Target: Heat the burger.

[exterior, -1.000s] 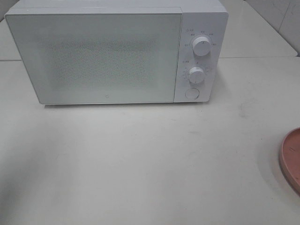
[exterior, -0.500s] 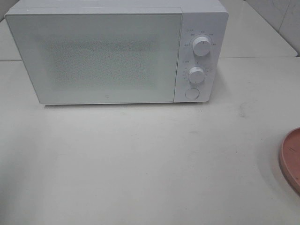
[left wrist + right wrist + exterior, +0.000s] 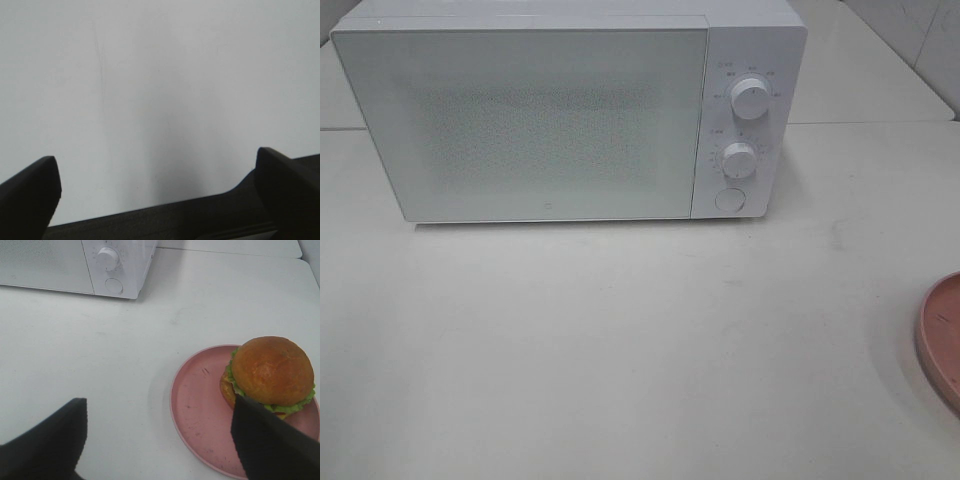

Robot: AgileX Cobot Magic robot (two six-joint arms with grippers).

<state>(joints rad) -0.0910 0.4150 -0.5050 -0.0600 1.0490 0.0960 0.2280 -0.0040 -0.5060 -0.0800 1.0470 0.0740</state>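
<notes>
The burger (image 3: 272, 371), with a golden-brown bun and a green lettuce edge, sits on a round pink plate (image 3: 195, 405) in the right wrist view. My right gripper (image 3: 159, 405) hovers above the table beside the plate, open, with nothing between its fingers; one dark finger (image 3: 265, 440) overlaps the plate's near side. In the exterior view only the plate's rim (image 3: 942, 340) shows at the right edge, and the burger is out of that view. My left gripper (image 3: 156, 160) is open over bare white table, holding nothing. Neither arm shows in the exterior view.
A white microwave (image 3: 550, 120) stands at the back of the white table with its door shut. Two knobs (image 3: 749, 97) (image 3: 739, 160) and a round button (image 3: 730, 200) are on its right panel. The microwave's knob corner (image 3: 115, 265) also shows in the right wrist view.
</notes>
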